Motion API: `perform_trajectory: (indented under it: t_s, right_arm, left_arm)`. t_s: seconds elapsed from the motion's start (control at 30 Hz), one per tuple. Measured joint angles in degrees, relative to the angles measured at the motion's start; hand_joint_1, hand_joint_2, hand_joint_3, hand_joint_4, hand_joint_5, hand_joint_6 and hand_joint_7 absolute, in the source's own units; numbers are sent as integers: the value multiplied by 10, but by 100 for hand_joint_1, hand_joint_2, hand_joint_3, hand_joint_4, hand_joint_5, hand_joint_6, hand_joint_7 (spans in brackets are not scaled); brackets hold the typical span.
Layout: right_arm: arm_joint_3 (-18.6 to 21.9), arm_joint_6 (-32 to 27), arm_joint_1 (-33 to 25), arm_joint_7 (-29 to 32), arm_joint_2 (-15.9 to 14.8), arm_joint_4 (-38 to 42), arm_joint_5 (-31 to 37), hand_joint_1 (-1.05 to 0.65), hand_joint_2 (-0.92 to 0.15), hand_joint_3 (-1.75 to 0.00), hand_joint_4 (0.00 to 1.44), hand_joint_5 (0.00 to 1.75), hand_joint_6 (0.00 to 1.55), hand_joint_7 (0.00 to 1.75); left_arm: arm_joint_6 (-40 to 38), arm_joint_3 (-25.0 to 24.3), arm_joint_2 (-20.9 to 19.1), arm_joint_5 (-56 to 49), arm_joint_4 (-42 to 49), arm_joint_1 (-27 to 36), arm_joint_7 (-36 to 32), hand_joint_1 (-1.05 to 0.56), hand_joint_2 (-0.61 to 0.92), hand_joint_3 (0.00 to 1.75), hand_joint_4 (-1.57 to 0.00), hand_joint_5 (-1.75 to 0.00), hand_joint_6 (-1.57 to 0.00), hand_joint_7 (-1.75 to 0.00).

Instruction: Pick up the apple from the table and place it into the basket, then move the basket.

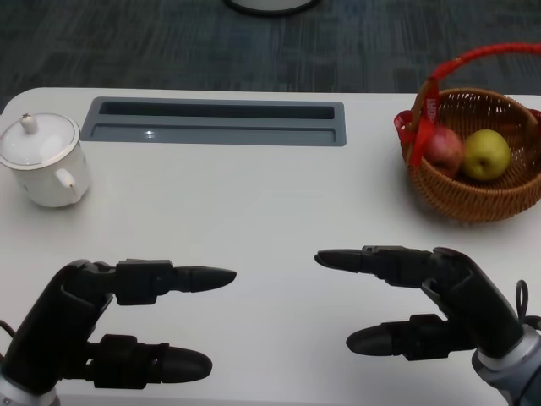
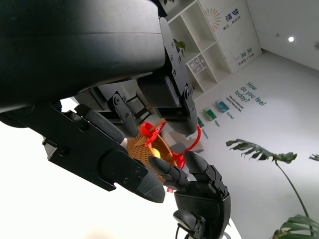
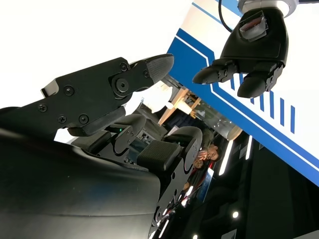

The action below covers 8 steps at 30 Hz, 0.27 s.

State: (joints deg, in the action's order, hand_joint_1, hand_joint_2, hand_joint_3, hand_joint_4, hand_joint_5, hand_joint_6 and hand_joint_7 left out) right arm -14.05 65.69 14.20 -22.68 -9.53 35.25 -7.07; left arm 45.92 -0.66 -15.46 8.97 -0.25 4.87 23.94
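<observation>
A brown wicker basket (image 1: 473, 199) with a red handle stands at the table's far right. Inside it lie a red apple (image 1: 443, 149) and a yellow-green apple (image 1: 485, 155) side by side. My left hand (image 1: 101, 326) hovers at the near left, fingers spread and pointing inward, holding nothing. My right hand (image 1: 423, 304) mirrors it at the near right, fingers apart and empty, well short of the basket. In the left wrist view the basket (image 2: 144, 157) shows beyond my own fingers, with my right hand (image 2: 199, 191) in front of it. The right wrist view shows my left hand (image 3: 249, 52) opposite.
A white lidded teapot (image 1: 42, 161) sits at the far left of the white table (image 1: 254, 203). A grey recessed cable tray (image 1: 215, 121) runs along the back edge. A person is faintly visible behind my right hand in the right wrist view.
</observation>
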Motion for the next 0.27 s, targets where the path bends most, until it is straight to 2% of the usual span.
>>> perform_trajectory:
  t_s: [0.27]
  right_arm:
    - [8,-2,0,-17,3,0,-4,-37,-78,0,76,0,70,0]
  left_arm:
    - [2,0,0,3,2,-9,0,-39,71,0,-99,0,-93,0]
